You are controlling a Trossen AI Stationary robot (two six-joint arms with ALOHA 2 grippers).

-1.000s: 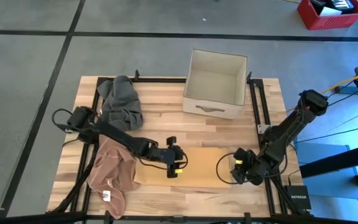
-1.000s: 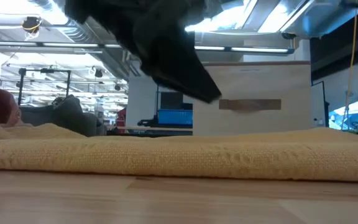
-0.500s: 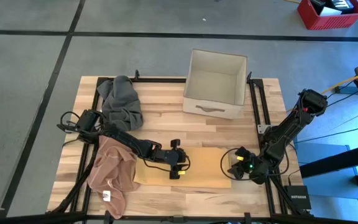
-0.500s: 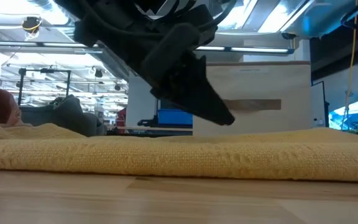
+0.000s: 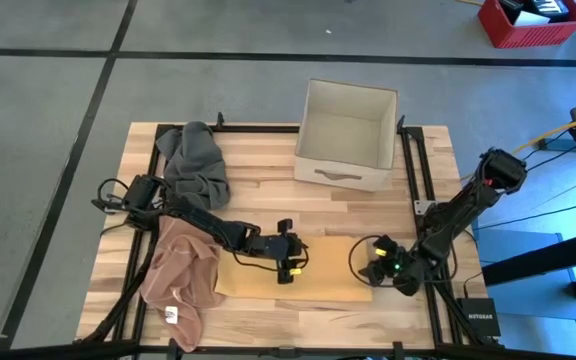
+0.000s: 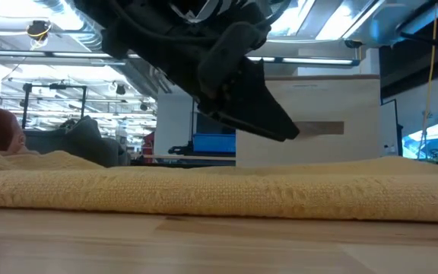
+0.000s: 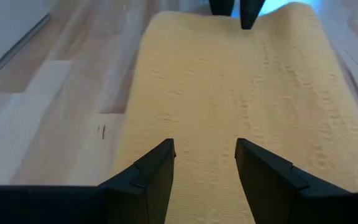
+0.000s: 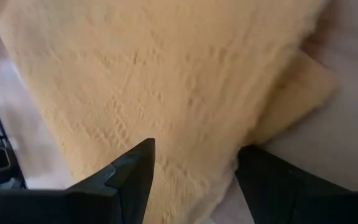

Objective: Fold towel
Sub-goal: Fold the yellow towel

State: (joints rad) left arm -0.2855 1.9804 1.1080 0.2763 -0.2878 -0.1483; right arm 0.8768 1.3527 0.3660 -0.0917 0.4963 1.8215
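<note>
Yellow towel (image 5: 298,270): lies flat in a long strip on the wooden table (image 5: 368,210), lower centre of the high view, running left to right. In the low view it fills the frame's width as a low textured band (image 6: 219,194).

Left gripper (image 5: 290,262): lower centre of the high view, over the towel's middle part, arm reaching in from the left. Fingers stand apart with nothing between them; in the left wrist view the gripper (image 7: 204,165) frames bare yellow cloth. In the low view it hangs dark over the towel, upper centre (image 6: 268,125), clear of the cloth.

Right gripper (image 5: 373,268): lower right of the high view, at the towel's right end. Fingers spread wide; in the right wrist view the gripper (image 8: 194,165) sits close over the cloth, near a corner that is turned under or doubled. Whether the fingers touch the cloth cannot be told.

Pink cloth (image 5: 180,275): crumpled, lower left of the high view, just beside the towel's left end.

Grey cloth (image 5: 196,165): bunched, upper left of the table.

White box (image 5: 346,135): open-topped, upper centre of the table, well apart from the towel.

Red crate (image 5: 533,20): on the floor, upper right corner.
</note>
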